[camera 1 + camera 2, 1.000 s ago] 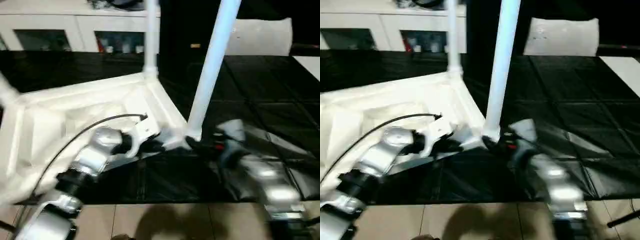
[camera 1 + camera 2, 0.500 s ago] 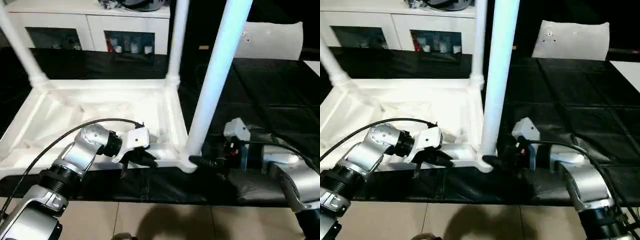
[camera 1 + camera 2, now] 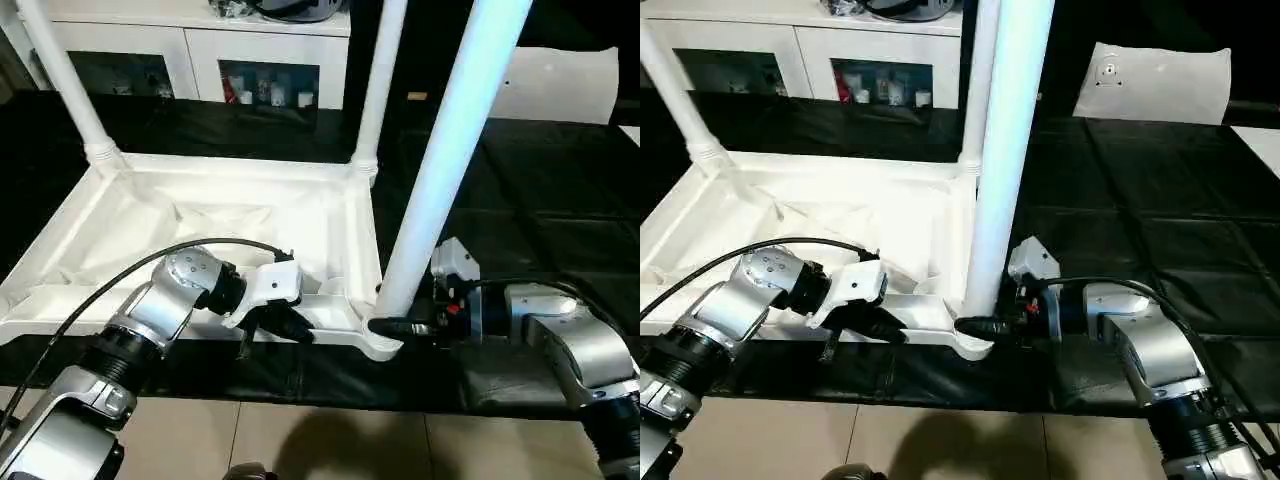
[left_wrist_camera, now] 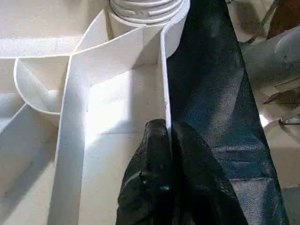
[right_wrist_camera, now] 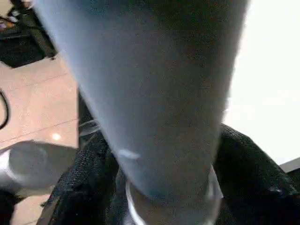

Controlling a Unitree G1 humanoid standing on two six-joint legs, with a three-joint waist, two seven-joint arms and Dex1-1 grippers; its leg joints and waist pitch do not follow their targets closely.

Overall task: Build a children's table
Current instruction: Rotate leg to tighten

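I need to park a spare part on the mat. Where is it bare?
Bare black mat lies right of the near leg, up to the white sheet. Crowded: the tabletop's near corner, where both grippers work, left, right.

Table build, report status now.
Left gripper shut on table top near rim. Right gripper around near-corner leg base. Three legs seated upright. Nothing in the way.

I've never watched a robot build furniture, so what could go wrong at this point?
The left gripper pinches only the thin rim of the table top, so it might slip. The right gripper sits low at the near leg; a sideways push could tilt that tall leg in its corner socket.
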